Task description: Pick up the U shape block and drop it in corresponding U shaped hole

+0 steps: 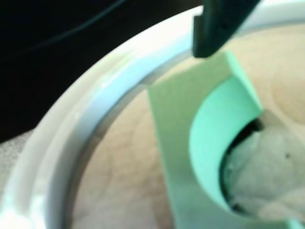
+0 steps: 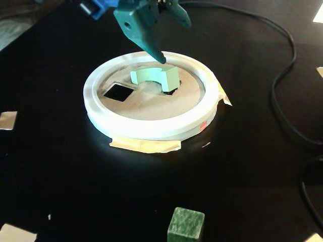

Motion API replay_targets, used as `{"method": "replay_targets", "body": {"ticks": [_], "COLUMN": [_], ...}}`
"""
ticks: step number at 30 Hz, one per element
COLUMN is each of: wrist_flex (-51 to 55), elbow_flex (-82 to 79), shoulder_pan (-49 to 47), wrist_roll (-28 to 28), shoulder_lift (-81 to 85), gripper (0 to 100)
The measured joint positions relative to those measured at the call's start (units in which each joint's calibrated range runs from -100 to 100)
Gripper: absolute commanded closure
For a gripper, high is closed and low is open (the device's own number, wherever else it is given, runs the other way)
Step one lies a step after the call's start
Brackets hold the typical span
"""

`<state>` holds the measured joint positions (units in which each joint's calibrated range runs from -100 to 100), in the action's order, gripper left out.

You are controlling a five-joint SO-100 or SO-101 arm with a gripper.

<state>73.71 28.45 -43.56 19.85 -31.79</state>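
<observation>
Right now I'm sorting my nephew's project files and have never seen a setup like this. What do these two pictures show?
It is a small robot arm sorting shapes. The fixed view looks at the black table from the side; the wrist view comes from a camera riding on the arm. The teal gripper hangs open just above a pale green U shape block, holding nothing. The block lies tilted on a tan panel inside a white ring, partly over the dark U shaped hole, not dropped through. A square cutout sits to its left. A darker green cube stands near the front edge, and black cables run on the right.
</observation>
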Motion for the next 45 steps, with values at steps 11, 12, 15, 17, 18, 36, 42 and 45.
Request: {"method": "replay_targets", "body": {"ticks": [11,12,15,17,18,36,42,45], "wrist_flex": [0.00,0.00,0.00,0.00,0.00,0.00,-4.27,-4.46], "elbow_flex": [0.20,0.20,0.20,0.20,0.20,0.20,0.20,0.20], "shoulder_pan": [1.20,1.90,3.10,3.40,3.30,-1.30,-2.80,-3.00], "wrist_roll": [-0.10,-0.10,-0.10,-0.10,-0.10,-2.00,-2.34,-2.93], "shoulder_lift": [-2.94,-3.48,-3.66,-3.92,-4.01,-7.22,-7.22,-7.22], "gripper": [14,14,14,14,14,14,14,14]}}
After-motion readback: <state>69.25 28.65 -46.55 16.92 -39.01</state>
